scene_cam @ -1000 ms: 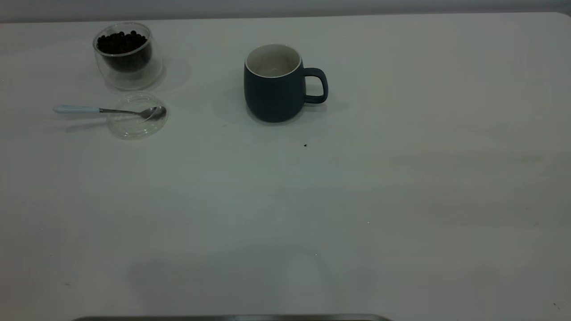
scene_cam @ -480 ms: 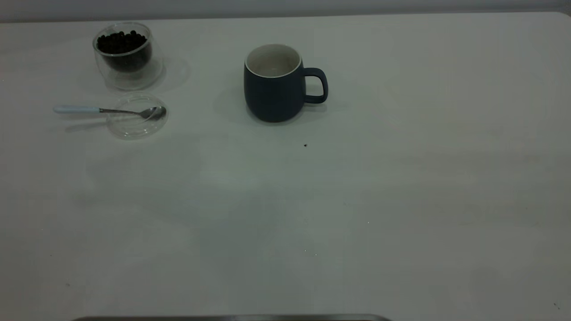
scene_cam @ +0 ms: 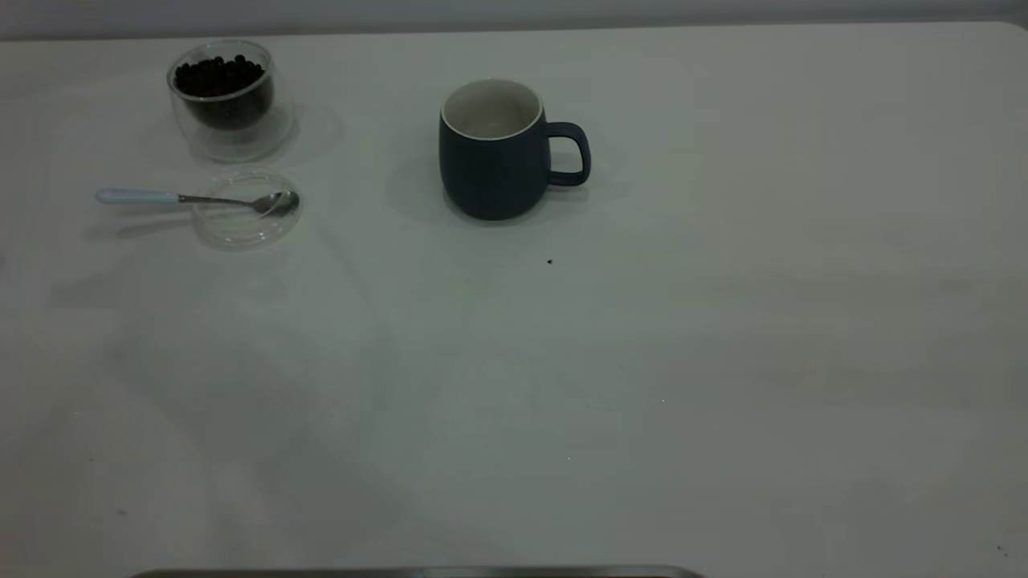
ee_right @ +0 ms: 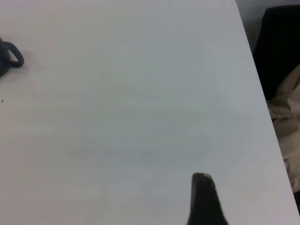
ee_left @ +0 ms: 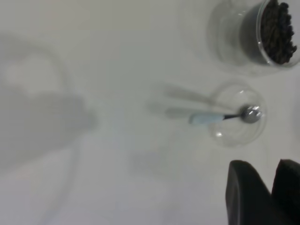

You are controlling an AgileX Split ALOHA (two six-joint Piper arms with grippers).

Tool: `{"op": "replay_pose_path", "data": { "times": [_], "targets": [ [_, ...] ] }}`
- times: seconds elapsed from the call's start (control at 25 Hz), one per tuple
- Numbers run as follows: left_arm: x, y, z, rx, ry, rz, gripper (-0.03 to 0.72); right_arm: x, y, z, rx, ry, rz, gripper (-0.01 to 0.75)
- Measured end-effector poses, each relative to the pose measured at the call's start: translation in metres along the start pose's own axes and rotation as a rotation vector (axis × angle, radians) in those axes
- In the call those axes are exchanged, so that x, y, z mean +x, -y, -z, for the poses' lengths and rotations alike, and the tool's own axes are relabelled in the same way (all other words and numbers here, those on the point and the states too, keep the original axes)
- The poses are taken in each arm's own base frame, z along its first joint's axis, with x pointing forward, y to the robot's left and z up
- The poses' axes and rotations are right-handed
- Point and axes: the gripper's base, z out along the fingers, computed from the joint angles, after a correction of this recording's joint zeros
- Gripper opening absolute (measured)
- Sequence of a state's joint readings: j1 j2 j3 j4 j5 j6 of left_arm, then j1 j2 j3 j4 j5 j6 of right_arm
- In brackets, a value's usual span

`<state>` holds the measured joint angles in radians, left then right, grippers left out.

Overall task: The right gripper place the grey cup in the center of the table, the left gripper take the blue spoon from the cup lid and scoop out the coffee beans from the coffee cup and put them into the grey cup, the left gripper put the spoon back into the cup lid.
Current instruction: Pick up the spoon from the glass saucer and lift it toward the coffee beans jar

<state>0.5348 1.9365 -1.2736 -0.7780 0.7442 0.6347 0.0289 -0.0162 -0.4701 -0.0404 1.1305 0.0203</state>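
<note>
The grey cup (scene_cam: 491, 152) stands upright near the table's (scene_cam: 723, 361) middle, handle to the right; only its handle (ee_right: 10, 55) shows in the right wrist view. The coffee cup (scene_cam: 229, 100) with coffee beans (scene_cam: 219, 75) stands at the far left. The blue spoon (scene_cam: 193, 199) lies with its bowl in the cup lid (scene_cam: 245, 229). Neither gripper shows in the exterior view. My left gripper (ee_left: 266, 171) is empty, tips slightly apart, hovering short of the spoon (ee_left: 206, 119), lid (ee_left: 236, 136) and coffee cup (ee_left: 239, 35). My right gripper (ee_right: 202, 180) is open and empty, far from the mug.
A tiny dark speck (scene_cam: 549, 261) lies in front of the mug. The table's edge runs along one side of the right wrist view, with a dark object (ee_right: 281, 47) beyond it. A dark strip (scene_cam: 418, 572) lies at the near edge.
A soft shadow on the table has drifted from the near middle towards the left side, below the lid. The mug, glass cup, spoon and lid have not moved.
</note>
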Motion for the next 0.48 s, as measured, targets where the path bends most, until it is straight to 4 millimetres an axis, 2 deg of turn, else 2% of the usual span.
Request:
{"op": "replay_pose_path", "data": {
  "times": [0.16,0.24,0.4,0.48],
  "targets": [
    [0.006,-0.019,-0.042,0.084,-0.048,-0.004,0.267,0.0,0.0,0.0,0.0,0.0,0.0,0.458],
    [0.012,-0.029,-0.059,0.098,-0.08,-0.046,0.332,0.0,0.0,0.0,0.0,0.0,0.0,0.458],
    [0.017,-0.044,-0.081,0.083,-0.089,-0.114,0.467,0.0,0.0,0.0,0.0,0.0,0.0,0.458],
    [0.017,-0.051,-0.089,0.059,-0.057,-0.116,0.502,0.0,0.0,0.0,0.0,0.0,0.0,0.458]
  ]
}}
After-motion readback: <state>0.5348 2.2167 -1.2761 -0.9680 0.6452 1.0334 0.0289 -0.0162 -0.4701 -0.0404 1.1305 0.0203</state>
